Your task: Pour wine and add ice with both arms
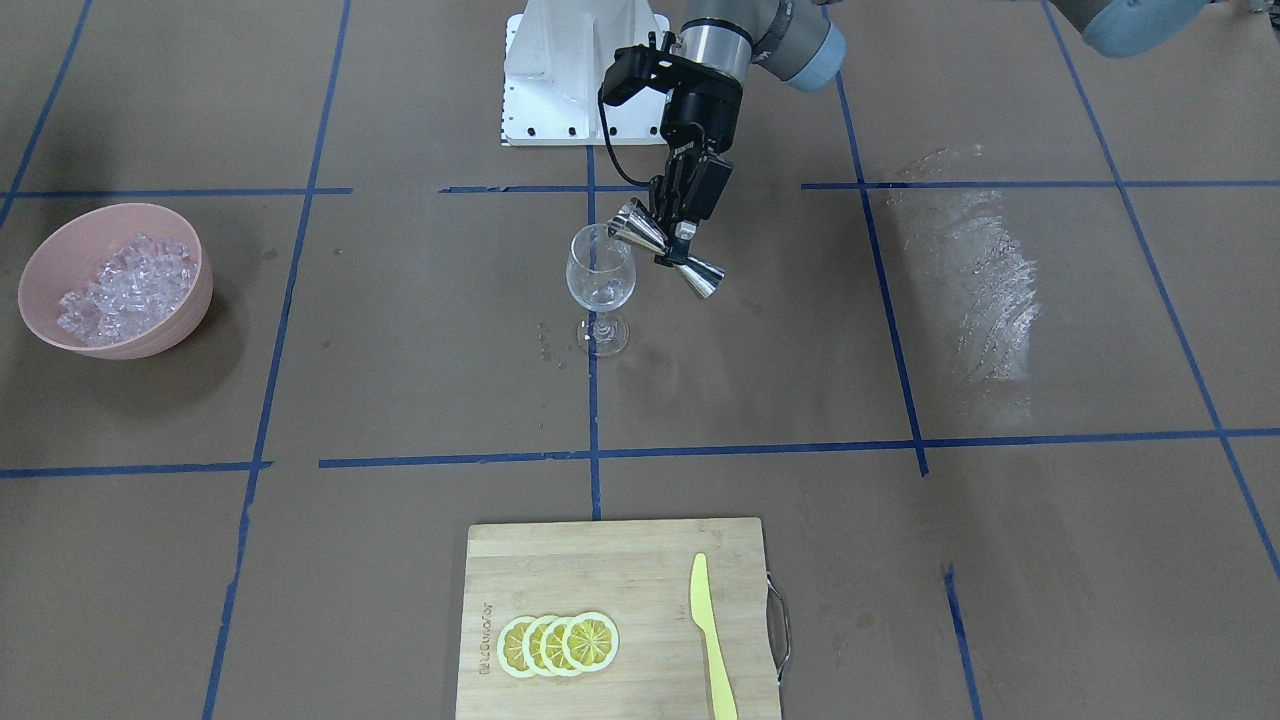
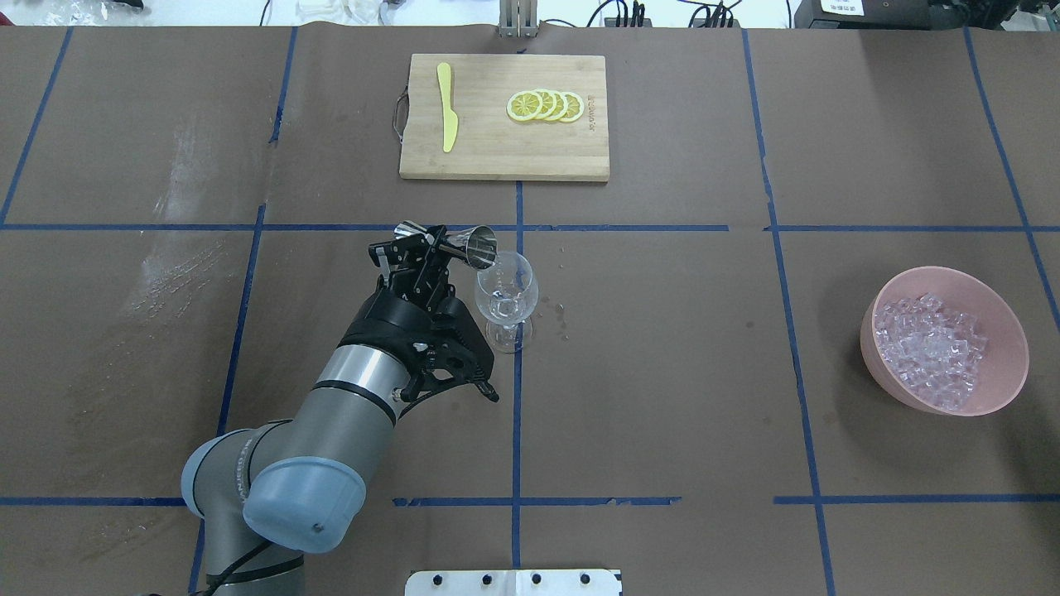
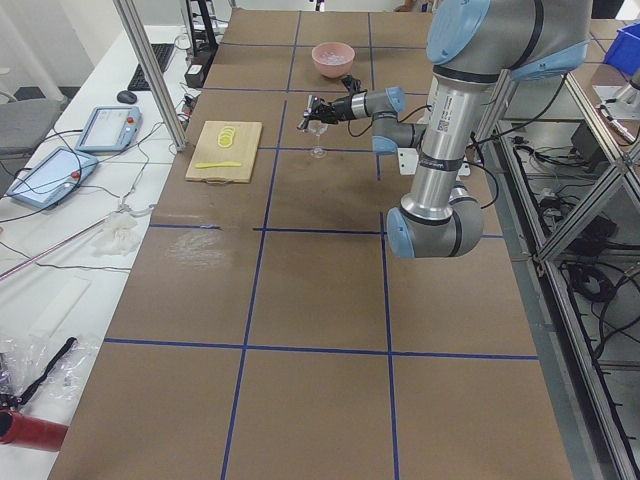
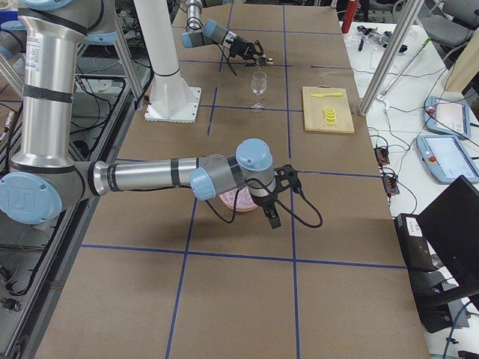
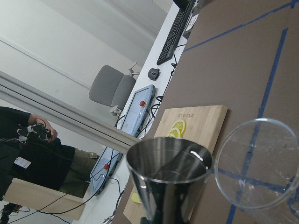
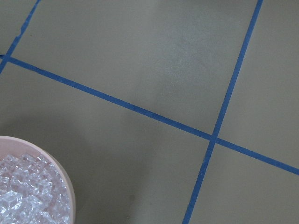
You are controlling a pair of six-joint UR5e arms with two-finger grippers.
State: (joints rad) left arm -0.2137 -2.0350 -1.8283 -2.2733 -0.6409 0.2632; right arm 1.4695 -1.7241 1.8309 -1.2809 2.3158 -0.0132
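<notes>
My left gripper [image 1: 676, 232] is shut on the waist of a steel jigger [image 1: 665, 250]. It holds the jigger tilted on its side, one mouth at the rim of the clear stemmed wine glass [image 1: 600, 275], which stands upright at the table's middle. Overhead, the jigger [image 2: 451, 242] sits just left of the glass [image 2: 506, 294]. The ice [image 2: 932, 348] fills a pink bowl [image 2: 1006, 348] far on my right. My right gripper [image 4: 269, 213] shows only in the exterior right view, beside that bowl, and I cannot tell whether it is open or shut. The right wrist view shows the ice [image 6: 23, 196] at its lower left.
A wooden cutting board [image 2: 497, 157] with lemon slices [image 2: 546, 106] and a yellow knife [image 2: 447, 116] lies at the far edge. Small droplets [image 2: 563, 314] dot the table beside the glass. A pale smear [image 2: 178, 265] marks the table on my left. The white pedestal base [image 1: 570, 70] stands behind the glass.
</notes>
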